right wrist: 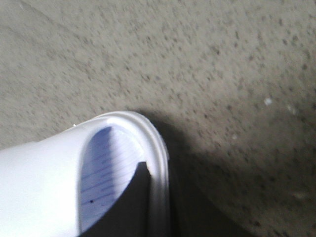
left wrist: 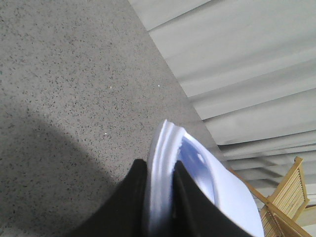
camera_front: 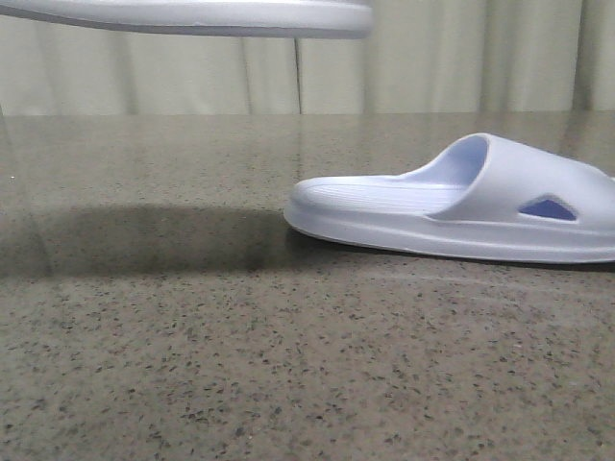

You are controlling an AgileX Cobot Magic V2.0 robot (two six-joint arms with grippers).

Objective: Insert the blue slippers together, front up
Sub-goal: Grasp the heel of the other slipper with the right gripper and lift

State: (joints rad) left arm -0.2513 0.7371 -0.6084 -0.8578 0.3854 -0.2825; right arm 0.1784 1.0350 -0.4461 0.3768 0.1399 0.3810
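One blue slipper [camera_front: 461, 202] rests sole-down on the table at the right of the front view, heel toward the middle, its strap running off the right edge. The other blue slipper [camera_front: 192, 14] hangs in the air along the top left, with only its sole edge showing. In the left wrist view, my left gripper [left wrist: 159, 167] is shut on the sole rim of a slipper [left wrist: 165, 143] above the table. My right gripper [right wrist: 158, 170] is shut on a slipper's sole rim [right wrist: 44, 182], one finger [right wrist: 140, 197] inside on the open insole. Neither gripper shows in the front view.
The speckled stone table [camera_front: 192, 365] stretches across the front view, with a dark shadow on it at the left. A pale curtain [camera_front: 432, 67] hangs behind the far edge. A wooden slatted frame [left wrist: 289, 192] stands beyond the table in the left wrist view.
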